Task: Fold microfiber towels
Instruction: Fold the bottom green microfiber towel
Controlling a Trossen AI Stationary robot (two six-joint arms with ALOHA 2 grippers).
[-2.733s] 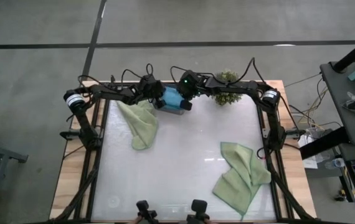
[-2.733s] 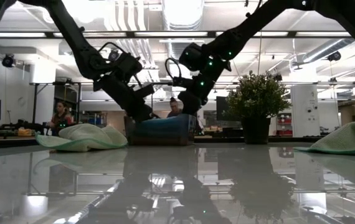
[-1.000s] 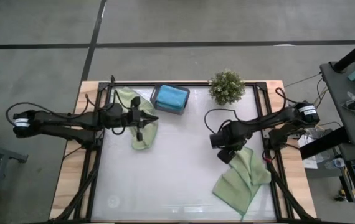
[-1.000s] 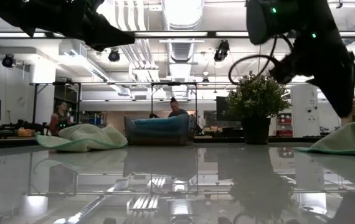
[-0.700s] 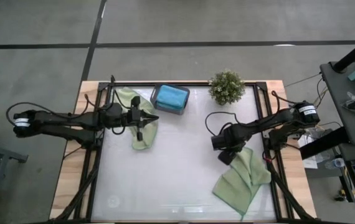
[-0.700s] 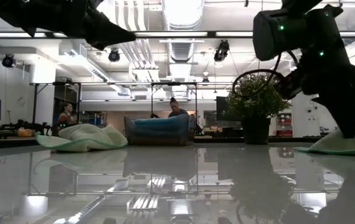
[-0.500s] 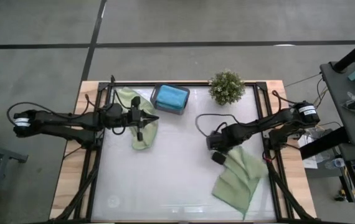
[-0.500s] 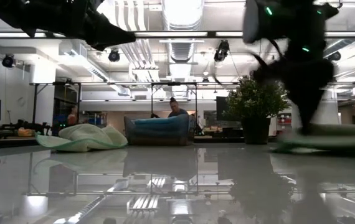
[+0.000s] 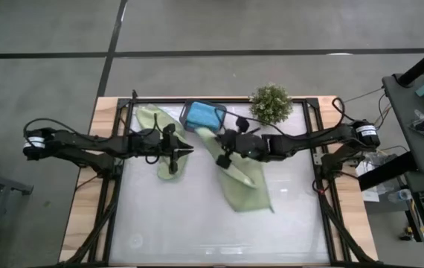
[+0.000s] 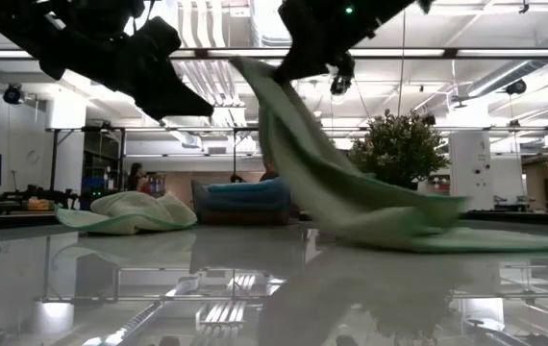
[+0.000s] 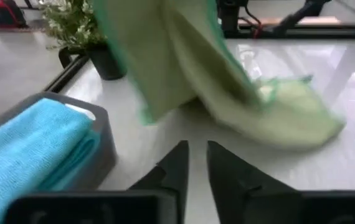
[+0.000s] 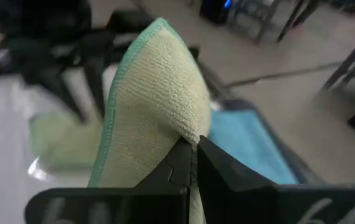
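A light sage green towel stretches from the table's far middle toward the near right, with my right gripper shut on its raised end. In the low view it slants down from the gripper to the table. A second sage green towel lies crumpled at the far left, under my left arm. My left gripper hovers above the table just past that towel, its fingers a narrow gap apart with nothing between them. A folded teal-blue towel lies in the grey tray. My right gripper pinches a bunched part of the towel beside its green hem between its two fingers. The fingers come nearly level from the table's right. That end is lifted high; the cloth hangs slanting, and its lower end lies on the table.
The grey tray stands at the far edge, with a small potted plant to its right. Bare white table lies across the near half. A person shows in the room beyond the table.
My right gripper has taken hold of the towel at the table's right, tipped from pointing down to nearly level, and swung up and toward the far middle. The towel's held end has risen and its body has slid leftward. My left gripper has risen.
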